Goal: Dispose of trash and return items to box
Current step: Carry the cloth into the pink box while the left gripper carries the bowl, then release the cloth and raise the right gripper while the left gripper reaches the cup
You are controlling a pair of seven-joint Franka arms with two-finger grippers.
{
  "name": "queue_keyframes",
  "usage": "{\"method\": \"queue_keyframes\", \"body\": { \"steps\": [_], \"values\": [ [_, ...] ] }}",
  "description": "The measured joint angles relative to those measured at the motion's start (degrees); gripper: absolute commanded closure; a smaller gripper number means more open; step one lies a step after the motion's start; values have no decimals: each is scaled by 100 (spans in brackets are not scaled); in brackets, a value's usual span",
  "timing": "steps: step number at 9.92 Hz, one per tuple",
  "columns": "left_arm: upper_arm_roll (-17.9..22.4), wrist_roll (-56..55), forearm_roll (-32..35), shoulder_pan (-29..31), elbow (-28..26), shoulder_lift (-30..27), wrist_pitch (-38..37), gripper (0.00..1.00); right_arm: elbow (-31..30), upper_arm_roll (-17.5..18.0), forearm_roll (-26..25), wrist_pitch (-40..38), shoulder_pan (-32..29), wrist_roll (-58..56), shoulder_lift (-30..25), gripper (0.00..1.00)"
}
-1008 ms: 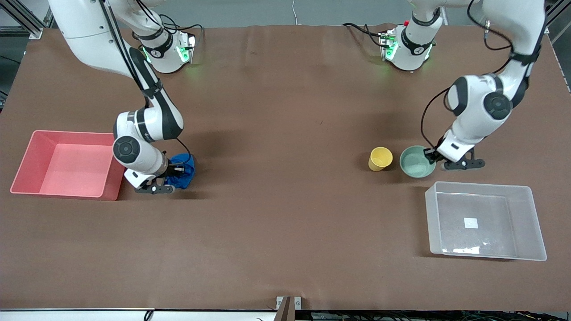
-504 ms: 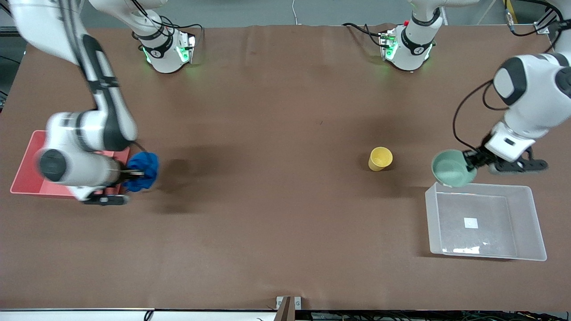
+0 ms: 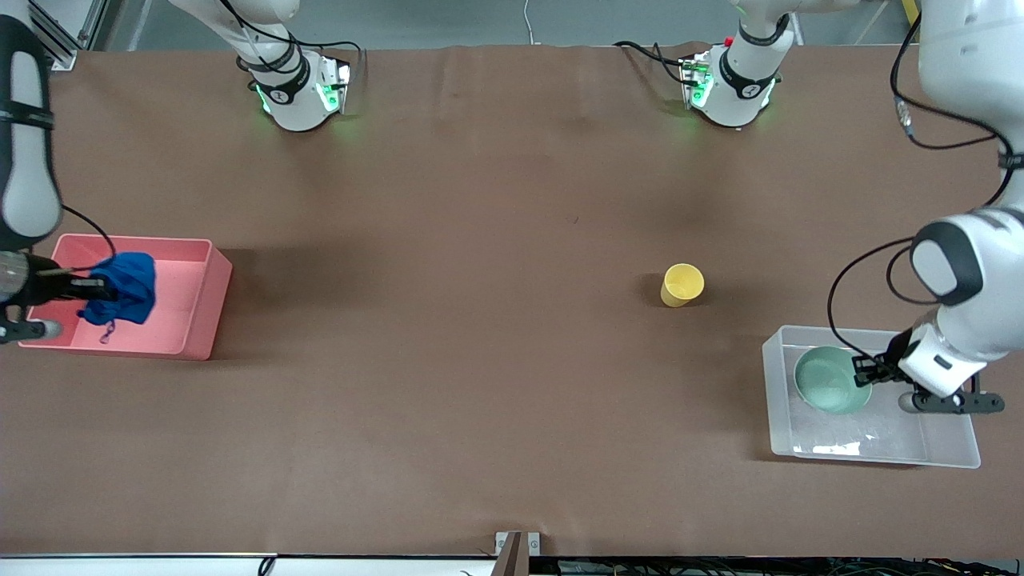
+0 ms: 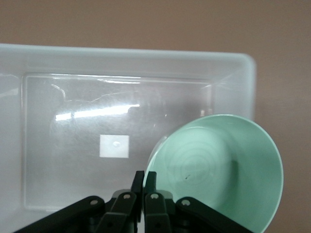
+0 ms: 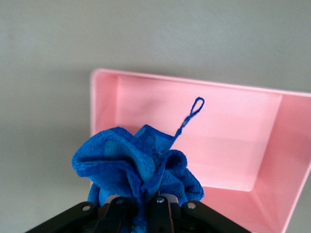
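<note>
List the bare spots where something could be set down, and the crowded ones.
Free: table between pink bin and yellow cup.

Crowded: clear box, where left gripper holds the green bowl; the bin under right gripper and blue cloth.

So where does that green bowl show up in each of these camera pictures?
Front view: the bowl hangs over the clear box, pinched by the left end effector.
Left wrist view: the bowl sits in the picture's lower right, over the box's corner.
Right wrist view: not in it.
Shared landmark: the clear box, in the front and left wrist views.
</note>
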Motion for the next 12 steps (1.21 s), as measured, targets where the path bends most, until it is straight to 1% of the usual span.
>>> {"method": "queue_keyframes", "body": {
  "steps": [1,2,5,6,7,8,9,10,11,12],
  "values": [
    [35,223,-181,65,123,238,-2,96,-173,1,-19,211,-156,-95,32,96],
    [37,307,-229,79,189,414,-2,96,-431,2,-33,616,-221,-130,72,96],
    [35,419,-233,49,217,729,76,94,-1383,39,-42,2137,-230,-131,298,95],
    [44,442,-233,52,218,785,94,93,-1547,58,-42,2443,-228,-131,435,93],
    [64,473,-233,58,214,822,96,90,-1615,63,-43,2565,-228,-130,540,88],
    [79,490,-233,68,207,851,96,83,-1644,64,-43,2611,-228,-130,590,60],
    [95,492,-233,72,196,866,96,69,-1648,66,-43,2617,-228,-130,596,1],
    [135,507,-233,73,189,869,94,47,-1644,68,-43,2617,-228,-130,595,0],
    [225,605,-232,74,192,859,92,29,-1616,71,-43,2618,-228,-129,586,0],
    [302,728,-233,78,200,814,88,17,-1507,78,-43,2555,-226,-126,534,0]
  ]
}}
